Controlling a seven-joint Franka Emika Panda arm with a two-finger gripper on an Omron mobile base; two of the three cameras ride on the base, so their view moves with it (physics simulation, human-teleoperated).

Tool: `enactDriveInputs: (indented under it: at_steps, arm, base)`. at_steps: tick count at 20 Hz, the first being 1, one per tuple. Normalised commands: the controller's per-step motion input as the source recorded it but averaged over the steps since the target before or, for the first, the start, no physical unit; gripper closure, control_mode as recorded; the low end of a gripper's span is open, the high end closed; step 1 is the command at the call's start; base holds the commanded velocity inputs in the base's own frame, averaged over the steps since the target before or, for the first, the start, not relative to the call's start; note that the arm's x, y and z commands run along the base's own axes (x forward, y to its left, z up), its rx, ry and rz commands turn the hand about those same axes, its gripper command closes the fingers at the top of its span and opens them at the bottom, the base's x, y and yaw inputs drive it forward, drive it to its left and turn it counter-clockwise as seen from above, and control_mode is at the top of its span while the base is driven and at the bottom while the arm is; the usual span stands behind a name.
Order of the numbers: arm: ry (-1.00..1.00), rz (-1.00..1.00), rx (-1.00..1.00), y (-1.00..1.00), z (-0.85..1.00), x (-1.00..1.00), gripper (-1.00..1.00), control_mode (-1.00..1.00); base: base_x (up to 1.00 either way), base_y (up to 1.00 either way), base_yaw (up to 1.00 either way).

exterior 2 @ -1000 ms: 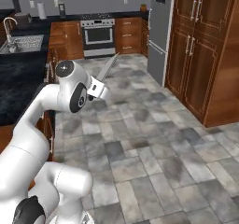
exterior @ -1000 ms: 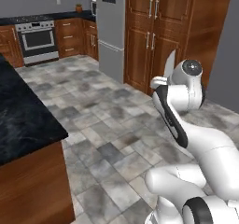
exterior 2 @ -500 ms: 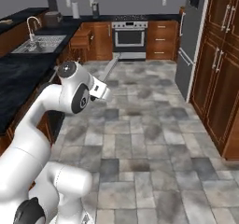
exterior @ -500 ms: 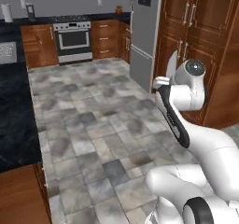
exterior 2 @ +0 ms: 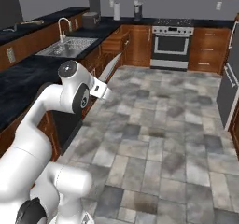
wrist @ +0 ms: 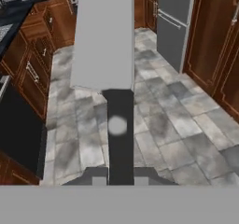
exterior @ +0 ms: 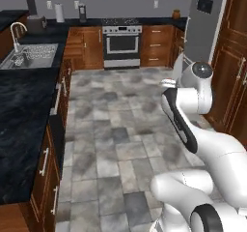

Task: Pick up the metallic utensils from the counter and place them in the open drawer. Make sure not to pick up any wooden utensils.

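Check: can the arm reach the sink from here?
Probably not. The arm is folded over the floor, jaws shut on a metallic utensil, and the sink lies well ahead in the counter. The base likely must drive closer.

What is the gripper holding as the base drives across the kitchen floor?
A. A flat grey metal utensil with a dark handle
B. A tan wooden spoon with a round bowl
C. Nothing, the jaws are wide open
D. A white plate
A: in the hand view the gripper is shut on a metal utensil, whose dark handle runs up from the fingertips into a broad flat grey blade.
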Motion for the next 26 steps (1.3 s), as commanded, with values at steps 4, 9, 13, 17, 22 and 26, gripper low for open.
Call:
enactDriveInputs:
  at_steps: [4, 9, 13, 17, 22, 26]
  arm:
    - [0.0, 0.0, 0.0, 0.0, 0.0, 0.0, 1.0, 1.0]
    - [0.0, 0.0, 0.0, 0.0, 0.0, 0.0, 1.0, 1.0]
    - [0.0, 0.0, 0.0, 0.0, 0.0, 0.0, 1.0, 1.0]
    - [0.0, 0.0, 0.0, 0.0, 0.0, 0.0, 1.0, 1.0]
    - [0.0, 0.0, 0.0, 0.0, 0.0, 0.0, 1.0, 1.0]
    - [0.0, 0.0, 0.0, 0.0, 0.0, 0.0, 1.0, 1.0]
  base:
    - [1.0, -0.26, 0.42]
    - [1.0, -0.28, 0.39]
    - [1.0, -0.45, 0.36]
    - [1.0, -0.7, 0.28]
    - [1.0, -0.76, 0.24]
    - [1.0, -0.72, 0.18]
